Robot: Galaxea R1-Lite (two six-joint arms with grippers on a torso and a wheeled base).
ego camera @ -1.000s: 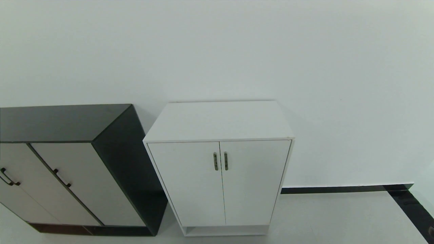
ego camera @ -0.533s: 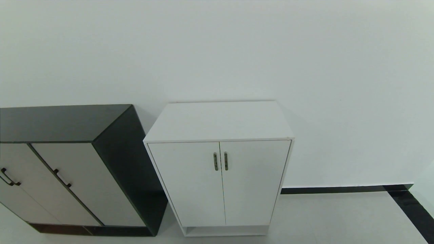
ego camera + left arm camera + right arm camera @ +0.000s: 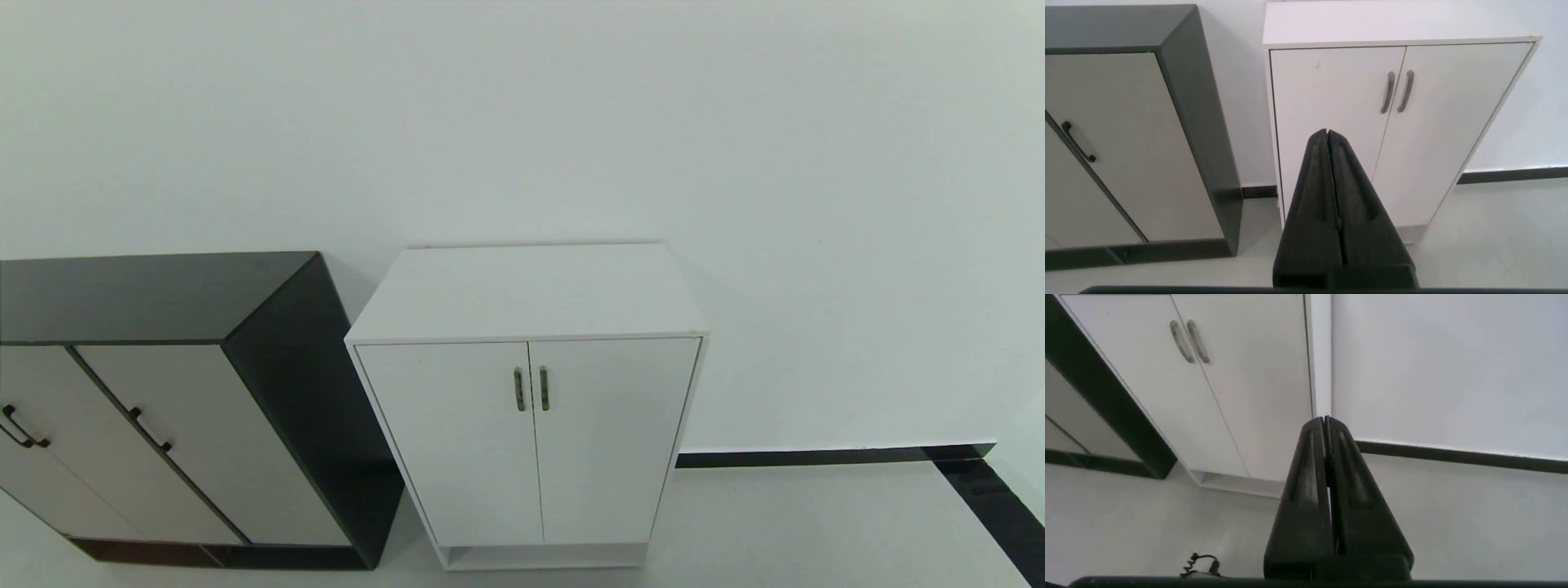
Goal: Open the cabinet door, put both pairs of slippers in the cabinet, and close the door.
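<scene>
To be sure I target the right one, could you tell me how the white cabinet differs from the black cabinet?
The white cabinet is white all over; the black cabinet has a black shell with pale doors. The white cabinet's handles are grey, the black cabinet's black. Both stand shut against the wall.

Nothing to read out here: the white cabinet shows plain fronts, the dark cabinet beside it likewise, and neither the wall nor the floor carries a legible sign, label or number. A tiny speck near the top of the white cabinet's left door might be a mark, but it is too small to tell.
</scene>
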